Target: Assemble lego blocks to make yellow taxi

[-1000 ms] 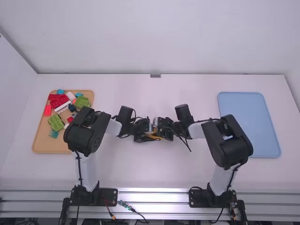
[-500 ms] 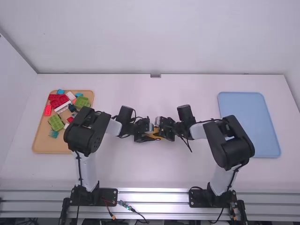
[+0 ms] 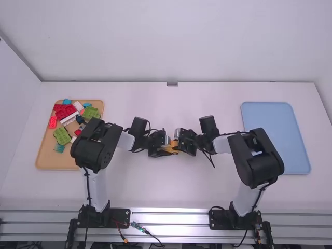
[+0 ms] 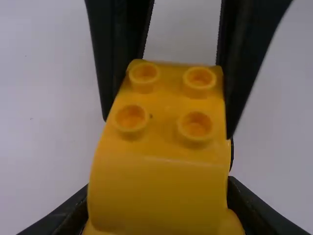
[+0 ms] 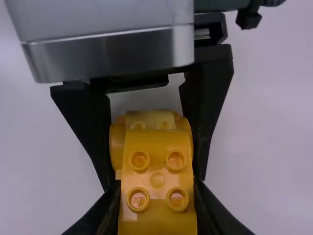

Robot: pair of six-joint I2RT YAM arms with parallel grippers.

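Note:
At mid-table in the high view, my left gripper (image 3: 165,147) and my right gripper (image 3: 180,141) face each other, with yellow-orange blocks (image 3: 174,146) between them. In the left wrist view, the left gripper (image 4: 159,196) is shut on the curved yellow part (image 4: 156,191); the right gripper's black fingers flank the studded part (image 4: 165,107). In the right wrist view, a studded yellow block (image 5: 157,178) lies between the fingers of the right gripper (image 5: 157,188), which is shut on it. Behind it, the left gripper's fingers press a rounded yellow part (image 5: 117,147).
On the left, an orange-tan tray (image 3: 46,162) holds red, green, blue and white blocks, partly behind the left arm (image 3: 93,148). A blue tray (image 3: 285,137) lies at the right, beside the right arm (image 3: 257,161).
The right gripper and arm have shifted slightly to the right, leaving a wider gap between the two grippers with more yellow-orange showing. My left arm has kept still.

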